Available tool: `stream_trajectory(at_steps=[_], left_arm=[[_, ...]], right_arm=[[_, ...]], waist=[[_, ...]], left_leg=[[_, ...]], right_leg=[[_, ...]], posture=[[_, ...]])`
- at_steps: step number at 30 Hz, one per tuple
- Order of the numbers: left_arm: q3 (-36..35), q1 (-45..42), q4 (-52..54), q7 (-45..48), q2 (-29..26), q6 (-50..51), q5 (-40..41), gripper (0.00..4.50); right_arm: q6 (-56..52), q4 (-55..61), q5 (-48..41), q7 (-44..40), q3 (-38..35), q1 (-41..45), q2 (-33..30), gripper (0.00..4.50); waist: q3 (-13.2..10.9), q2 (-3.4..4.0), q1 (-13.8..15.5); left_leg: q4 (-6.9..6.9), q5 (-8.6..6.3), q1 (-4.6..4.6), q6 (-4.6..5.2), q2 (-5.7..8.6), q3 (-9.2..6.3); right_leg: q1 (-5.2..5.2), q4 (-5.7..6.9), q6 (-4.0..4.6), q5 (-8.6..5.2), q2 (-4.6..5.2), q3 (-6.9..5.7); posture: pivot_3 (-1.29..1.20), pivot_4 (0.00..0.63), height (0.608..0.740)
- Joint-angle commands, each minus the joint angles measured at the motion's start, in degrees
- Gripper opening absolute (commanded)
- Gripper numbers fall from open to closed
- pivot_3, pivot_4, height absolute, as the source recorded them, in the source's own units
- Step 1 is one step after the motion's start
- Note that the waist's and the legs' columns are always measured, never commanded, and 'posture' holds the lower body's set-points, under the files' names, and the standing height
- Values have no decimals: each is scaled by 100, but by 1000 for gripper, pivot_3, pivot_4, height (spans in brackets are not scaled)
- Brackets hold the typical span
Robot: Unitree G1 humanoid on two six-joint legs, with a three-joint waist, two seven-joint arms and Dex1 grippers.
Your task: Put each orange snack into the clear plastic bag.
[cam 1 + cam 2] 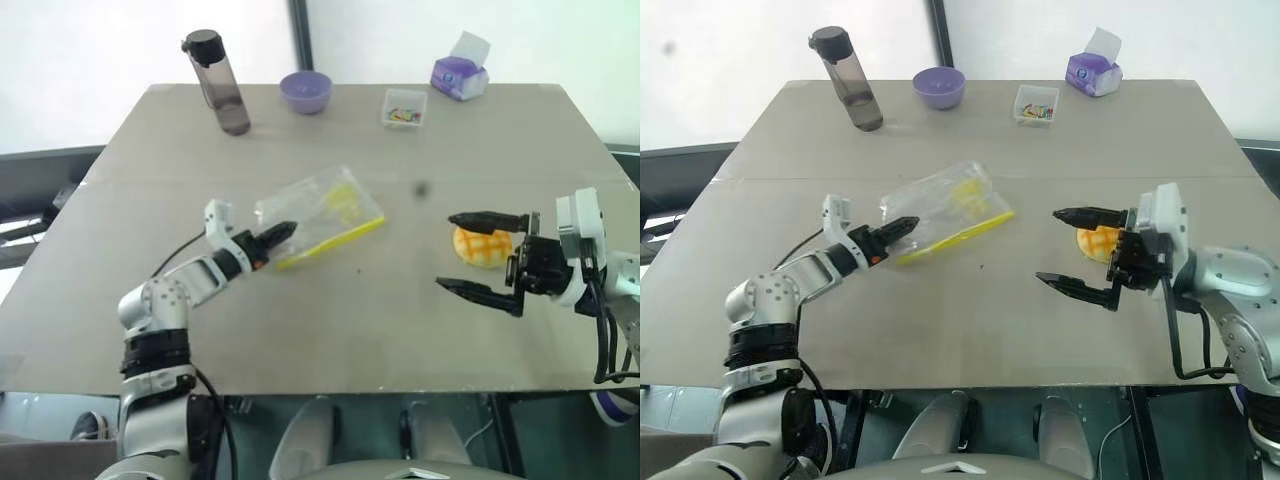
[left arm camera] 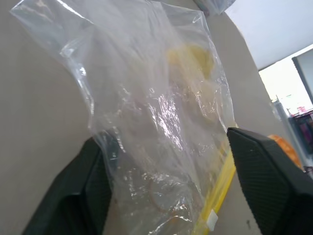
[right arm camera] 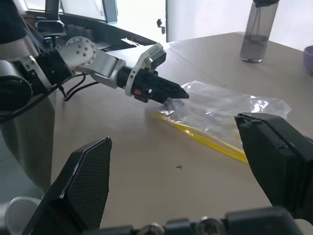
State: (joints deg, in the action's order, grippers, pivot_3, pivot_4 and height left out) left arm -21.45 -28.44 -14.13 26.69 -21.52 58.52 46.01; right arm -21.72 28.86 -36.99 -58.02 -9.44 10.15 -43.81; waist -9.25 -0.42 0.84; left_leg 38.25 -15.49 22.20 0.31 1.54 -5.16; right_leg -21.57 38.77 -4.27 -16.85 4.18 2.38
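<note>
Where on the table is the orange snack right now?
In the head views the orange snack lies on the table's right side, just behind the open right gripper, well apart from the clear plastic bag near the middle.

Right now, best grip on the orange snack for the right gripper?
Take the orange snack across its round sides, above the paler base. It sits upright on the table with space all around. The right gripper is open just beside it; likely come in level from that side.
</note>
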Motion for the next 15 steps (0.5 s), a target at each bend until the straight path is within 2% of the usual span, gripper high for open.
stream_trajectory(at_steps=[1,5,13,15], left_arm=[[28,-40,-5,-115,129,451,182,1955],[-226,-89,118,-392,257,771,368,30],[-1306,-160,906,-1485,942,2152,2219,30],[-1530,-151,923,-2008,1122,2286,3146,30]], right_arm=[[151,201,111,122,26,-47,43,4500],[234,129,313,176,156,-70,83,4500],[742,-324,1650,658,1014,69,375,4500],[896,-554,2104,930,1379,268,630,4500]], waist=[[-2,-3,-18],[-2,-3,-38],[-17,-27,-92],[-17,-28,-134]], left_leg=[[0,0,1,0,1,0],[0,1,-1,-1,-6,-1],[6,15,11,-25,-6,-5],[6,16,13,-27,-9,-6]], right_leg=[[-1,1,0,0,-1,0],[-3,6,0,0,-6,0],[-10,6,0,0,-6,-1],[-13,6,0,0,-4,-1]], posture=[[0,150,740],[0,150,740],[0,150,740],[0,150,740]])
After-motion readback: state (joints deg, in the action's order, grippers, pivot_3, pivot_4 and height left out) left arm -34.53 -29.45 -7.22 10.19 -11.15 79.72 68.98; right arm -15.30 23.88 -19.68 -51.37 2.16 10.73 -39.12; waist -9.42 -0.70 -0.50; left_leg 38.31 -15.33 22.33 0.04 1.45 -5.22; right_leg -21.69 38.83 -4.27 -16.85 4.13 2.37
